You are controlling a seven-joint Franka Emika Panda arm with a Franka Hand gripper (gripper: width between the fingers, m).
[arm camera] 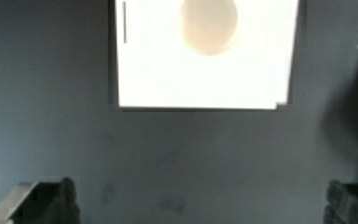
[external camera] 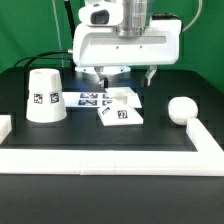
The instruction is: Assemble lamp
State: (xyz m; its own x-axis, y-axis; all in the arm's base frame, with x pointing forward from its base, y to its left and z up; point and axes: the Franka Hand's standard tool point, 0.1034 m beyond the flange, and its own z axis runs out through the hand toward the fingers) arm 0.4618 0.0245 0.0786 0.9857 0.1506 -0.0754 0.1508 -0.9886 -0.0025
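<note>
Black table carries three loose lamp parts, none touching: shade at the exterior view's left, base centre, bulb right; gripper hangs over the base, fingers wide, empty; assembly judged unstarted.

No readable text; the shade bears square tags.

The shade, bulb and base look like smooth white plastic; the table is matt black.
</note>
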